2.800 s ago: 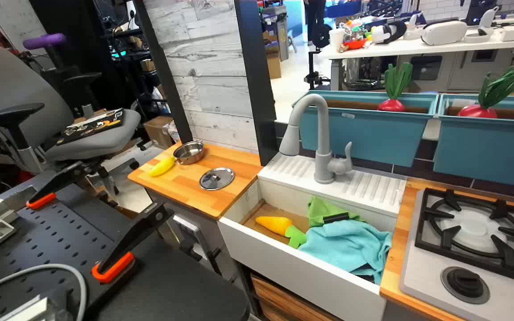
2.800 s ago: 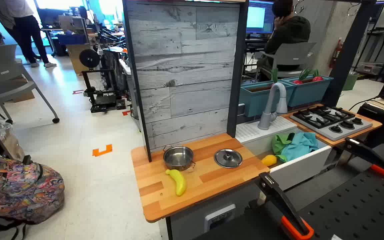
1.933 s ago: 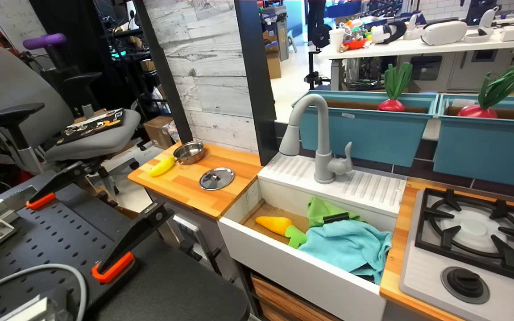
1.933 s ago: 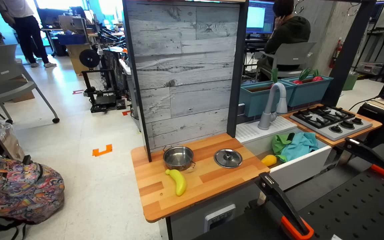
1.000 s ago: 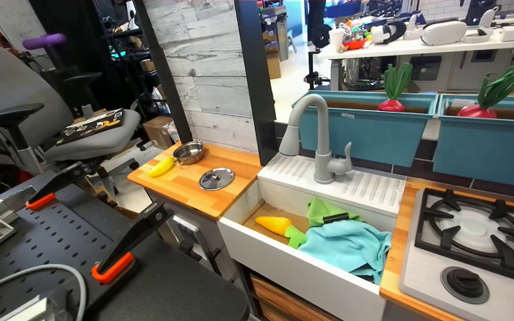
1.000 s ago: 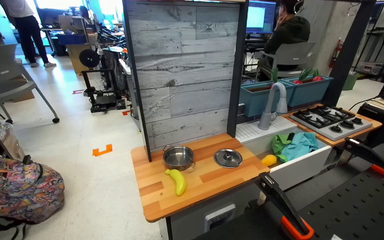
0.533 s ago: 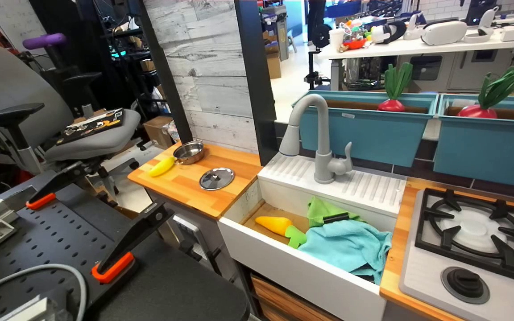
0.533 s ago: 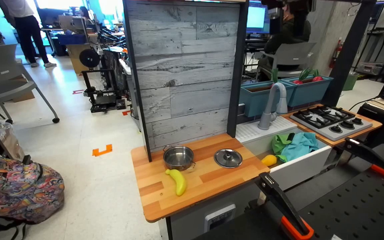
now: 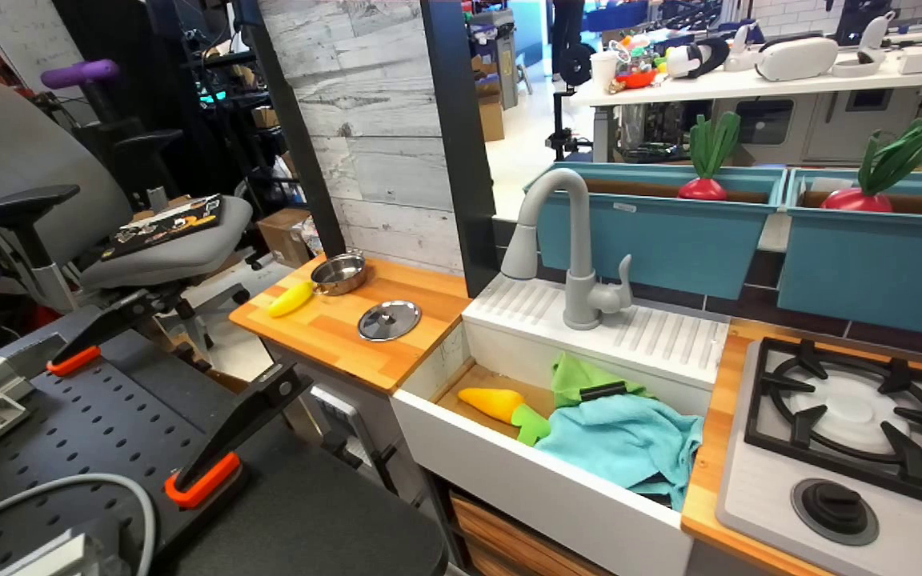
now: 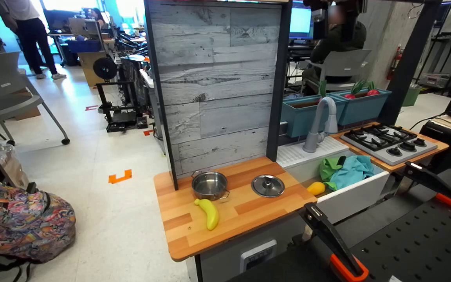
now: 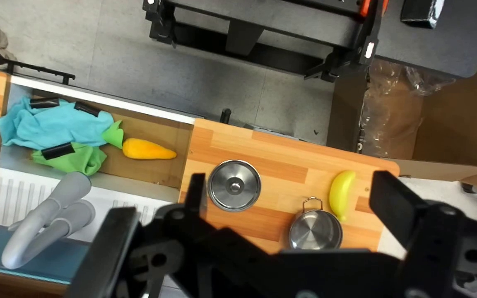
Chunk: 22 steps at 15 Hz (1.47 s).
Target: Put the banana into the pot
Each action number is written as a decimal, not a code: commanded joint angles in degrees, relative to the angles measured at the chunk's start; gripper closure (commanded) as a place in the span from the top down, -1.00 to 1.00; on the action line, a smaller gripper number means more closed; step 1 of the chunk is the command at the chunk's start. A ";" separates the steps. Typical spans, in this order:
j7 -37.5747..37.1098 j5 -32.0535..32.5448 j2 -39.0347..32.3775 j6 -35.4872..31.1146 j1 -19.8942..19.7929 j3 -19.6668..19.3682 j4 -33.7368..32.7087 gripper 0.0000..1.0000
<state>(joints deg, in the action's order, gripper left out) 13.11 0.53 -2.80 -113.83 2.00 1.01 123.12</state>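
The yellow banana point(image 10: 208, 214) lies on the wooden counter point(image 10: 249, 203) beside the silvery pot point(image 10: 209, 185), close to one of its handles. Both show in both exterior views, with the banana point(image 9: 290, 299) in front of the pot point(image 9: 338, 274). In the wrist view my gripper point(image 11: 290, 182) is open and empty, high above the counter. The banana point(image 11: 341, 194) and the pot point(image 11: 316, 229) show below and between its spread fingers; the gripper body hides the pot's lower edge. Dark gripper parts point(image 10: 335, 34) hang at the top of an exterior view.
A round metal lid point(image 10: 267, 185) lies on the same counter. A grey wood-look panel point(image 10: 217, 90) stands behind it. The sink point(image 9: 541, 496) beside it holds an orange-yellow toy point(image 9: 493, 404) and teal and green cloths point(image 9: 629, 440). A grey faucet point(image 9: 581, 256) rises behind the sink.
Dark gripper parts have come into view at the top of an exterior view and shifted slightly left over the last half second. The banana, pot and lid have not moved.
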 commanded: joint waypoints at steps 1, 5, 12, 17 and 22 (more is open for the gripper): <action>-2.03 1.24 -0.92 -2.55 0.40 0.82 0.37 1.00; 1.27 2.00 -4.15 -9.28 1.64 2.82 2.13 1.00; 11.72 -0.63 -13.93 -23.97 1.60 6.52 3.55 1.00; 15.72 -1.31 -24.61 -33.34 0.56 9.48 0.46 1.00; 14.74 0.10 -35.86 -35.43 0.60 12.05 -7.13 1.00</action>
<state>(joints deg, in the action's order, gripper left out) 27.52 0.52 -32.32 -148.26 3.44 11.39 121.60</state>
